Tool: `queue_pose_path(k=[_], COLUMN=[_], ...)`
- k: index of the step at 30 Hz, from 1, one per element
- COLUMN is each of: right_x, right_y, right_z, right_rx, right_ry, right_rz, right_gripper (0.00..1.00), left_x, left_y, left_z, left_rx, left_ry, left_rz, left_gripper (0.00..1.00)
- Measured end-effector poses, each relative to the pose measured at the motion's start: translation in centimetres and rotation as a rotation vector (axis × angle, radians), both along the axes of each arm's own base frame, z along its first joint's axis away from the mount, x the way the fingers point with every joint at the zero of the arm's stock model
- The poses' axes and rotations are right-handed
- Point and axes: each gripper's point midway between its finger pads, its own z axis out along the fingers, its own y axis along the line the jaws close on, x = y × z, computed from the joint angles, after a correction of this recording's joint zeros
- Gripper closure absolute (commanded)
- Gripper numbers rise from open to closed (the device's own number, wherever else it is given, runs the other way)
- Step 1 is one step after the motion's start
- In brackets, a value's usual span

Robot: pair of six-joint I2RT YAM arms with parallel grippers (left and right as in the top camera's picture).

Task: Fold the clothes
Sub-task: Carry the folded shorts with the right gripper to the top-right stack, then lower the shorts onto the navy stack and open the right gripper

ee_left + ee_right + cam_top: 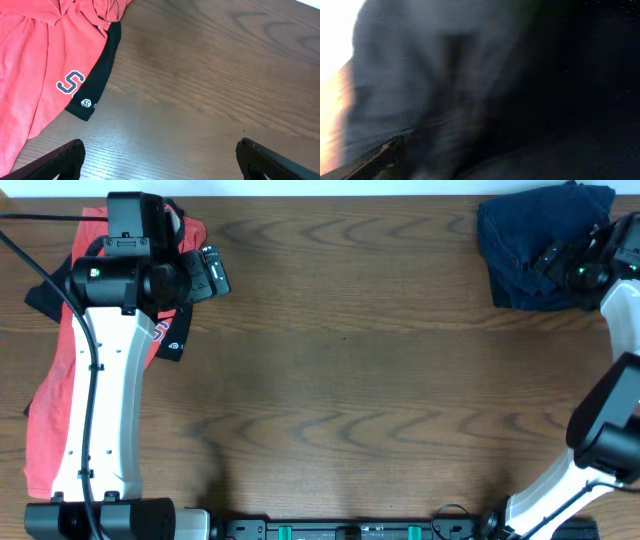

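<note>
A red garment point(50, 390) with black trim and an "S" logo lies spread along the table's left side, partly under my left arm. It also shows in the left wrist view point(30, 65), with the black trim point(97, 80) at its edge. My left gripper point(212, 275) is open and empty over bare wood just right of that edge point(160, 150). A crumpled dark blue garment point(525, 240) lies at the far right corner. My right gripper point(562, 262) is above it. The right wrist view is filled with blurred dark fabric point(470, 75), and the edge of one jaw shows at the bottom left.
The brown wooden table point(350, 360) runs between the two garments. The arm bases and a black rail point(350, 530) sit along the front edge. A black cable point(30, 255) hangs over the red garment at the far left.
</note>
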Motion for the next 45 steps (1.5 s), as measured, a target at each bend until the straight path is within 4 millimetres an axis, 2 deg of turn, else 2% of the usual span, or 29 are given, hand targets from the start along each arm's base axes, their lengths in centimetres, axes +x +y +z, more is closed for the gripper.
queue_pose_path(k=[3, 6, 9, 11, 13, 15, 18, 20, 23, 26, 31, 33, 36, 45], right_x=[-0.1, -0.2, -0.5, -0.3, 0.3, 1.9, 4.5, 6.4, 8.0, 8.9, 9.1, 9.0, 9.2, 9.6], right_y=[0.8, 1.2, 1.4, 1.4, 1.4, 1.2, 0.0, -1.1, -2.1, -3.0, -4.4, -4.8, -5.1, -5.8], right_z=[5.0, 12.7, 19.4, 22.0, 22.4, 20.8, 17.2, 12.9, 7.3, 2.2, -4.8, -6.8, -8.2, -8.4], right_rx=[-0.055, -0.181, -0.328, -0.422, -0.476, -0.520, -0.559, -0.567, -0.563, -0.554, -0.536, -0.531, -0.528, -0.519], right_ry=[-0.107, -0.286, -0.439, -0.500, -0.518, -0.506, -0.478, -0.428, -0.362, -0.303, -0.209, -0.182, -0.165, -0.177], right_rz=[0.080, 0.152, 0.190, 0.204, 0.220, 0.246, 0.263, 0.270, 0.276, 0.280, 0.270, 0.263, 0.260, 0.246], right_gripper=[0.09, 0.16, 0.18, 0.14, 0.11, 0.01, 0.01, 0.01, 0.01, 0.01, 0.01, 0.01, 0.01, 0.01], left_x=[0.0, 0.0, 0.0, 0.0, 0.0, 0.0, 0.0, 0.0, 0.0, 0.0, 0.0, 0.0, 0.0, 0.4], left_y=[0.0, 0.0, 0.0, 0.0, 0.0, 0.0, 0.0, 0.0, 0.0, 0.0, 0.0, 0.0, 0.0, 0.0], left_z=[0.0, 0.0, 0.0, 0.0, 0.0, 0.0, 0.0, 0.0, 0.0, 0.0, 0.0, 0.0, 0.0, 0.3], left_rx=[0.000, 0.000, 0.000, 0.000, 0.000, 0.000, 0.000, 0.000, 0.000, 0.000, 0.000, 0.000, 0.001, 0.000], left_ry=[0.000, 0.000, 0.000, 0.000, 0.000, 0.000, 0.000, 0.000, 0.000, 0.000, 0.000, 0.000, 0.000, -0.021], left_rz=[0.000, 0.000, 0.000, 0.000, 0.000, 0.000, 0.000, 0.000, 0.000, 0.000, 0.000, 0.000, 0.000, 0.000], left_gripper=[0.02, 0.02, 0.02, 0.02, 0.02, 0.02, 0.02, 0.02, 0.02, 0.02, 0.02, 0.02, 0.02, 0.02])
